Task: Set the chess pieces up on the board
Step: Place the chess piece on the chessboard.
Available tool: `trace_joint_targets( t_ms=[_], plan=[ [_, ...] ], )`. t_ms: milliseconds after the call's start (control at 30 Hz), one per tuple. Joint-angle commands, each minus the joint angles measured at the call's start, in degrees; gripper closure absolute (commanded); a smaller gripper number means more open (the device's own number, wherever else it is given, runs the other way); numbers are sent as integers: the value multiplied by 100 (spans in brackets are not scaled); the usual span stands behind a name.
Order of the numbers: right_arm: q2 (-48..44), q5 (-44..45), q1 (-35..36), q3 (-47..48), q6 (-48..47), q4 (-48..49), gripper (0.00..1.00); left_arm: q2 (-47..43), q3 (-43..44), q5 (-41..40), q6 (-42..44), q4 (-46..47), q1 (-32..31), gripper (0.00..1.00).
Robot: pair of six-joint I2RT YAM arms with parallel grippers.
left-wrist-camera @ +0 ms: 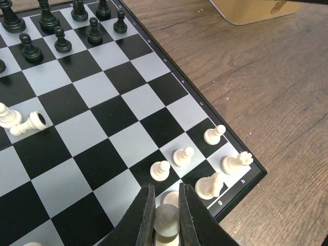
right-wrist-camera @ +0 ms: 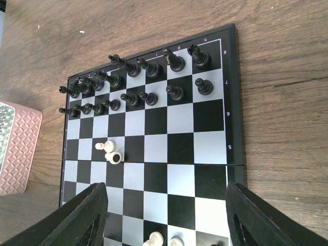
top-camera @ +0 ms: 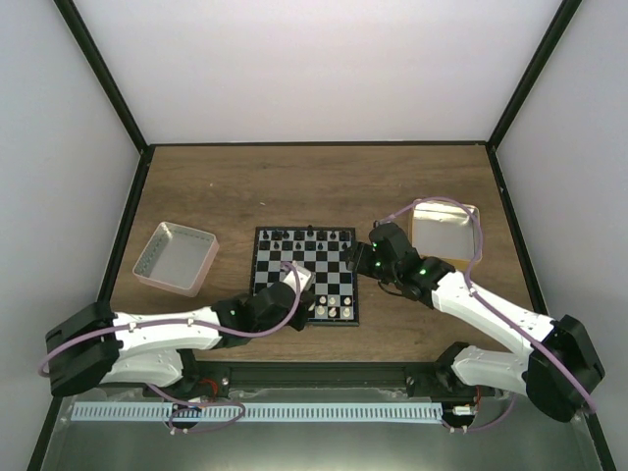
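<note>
Your left claw [left-wrist-camera: 166, 190] is pinched almost shut on a white piece [left-wrist-camera: 166, 219], low over the board [left-wrist-camera: 118, 148] at its near corner. A handful of other white pieces [left-wrist-camera: 183, 156] stand right there. Your right claw [right-wrist-camera: 169, 220] is spread wide above the board, gripping nothing. Black pieces [right-wrist-camera: 148, 77] sit in the far two rows. One white pawn [left-wrist-camera: 31, 123] lies tipped mid-board.

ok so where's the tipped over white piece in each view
top external: can't pick it out; the left arm covers that part of the board.
left wrist: tipped white piece at the left edge, mid-height.
right wrist: same piece, left of centre.
shared landmark: the black pieces along one board edge.
</note>
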Motion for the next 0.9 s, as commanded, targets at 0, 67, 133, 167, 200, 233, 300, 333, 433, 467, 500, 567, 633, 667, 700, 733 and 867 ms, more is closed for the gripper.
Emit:
trace_joint_targets(
  t_ms=[0,67,133,167,200,233,300,333,433,467,500,567,633,667,700,733,867],
  plan=[
    [34,13,-37,2,70,70,35,188,-122,58,264,379,-29,96],
    [42,5,-37,7,63,83,35,296,-126,62,317,426,-29,96],
    [62,5,-37,7,52,79,35,402,-118,73,357,465,-29,96],
    [70,0,-37,14,44,83,35,448,-109,75,373,475,-29,96],
    [76,-1,-37,15,34,76,35,485,-107,85,386,498,-31,96],
    [78,4,-37,14,34,78,35,516,-112,88,397,528,-30,96],
    [84,5,-37,11,30,82,35,563,-139,88,419,583,-29,96],
    [88,5,-37,1,33,77,35,587,-154,82,424,618,-25,96],
    [93,5,-37,-9,34,82,35,681,-178,73,442,675,-29,95],
    [101,7,-37,-9,22,79,35,707,-178,63,442,680,-29,95],
    [107,5,-37,-14,23,76,35,736,-178,64,434,692,-29,95],
    [103,5,-36,-26,25,83,35,765,-198,54,425,716,-36,95],
    [106,5,-41,-22,20,83,35,779,-214,51,424,754,-30,95],
    [111,5,-35,-28,22,81,35,780,-228,37,424,755,-32,95],
    [113,7,-37,-31,18,78,35,780,-230,36,422,755,-30,94],
    [119,9,-37,-31,18,85,35,776,-230,54,424,753,-32,92],
    [121,-4,-37,-42,27,77,35,744,-238,78,417,683,-34,86]
  ],
)
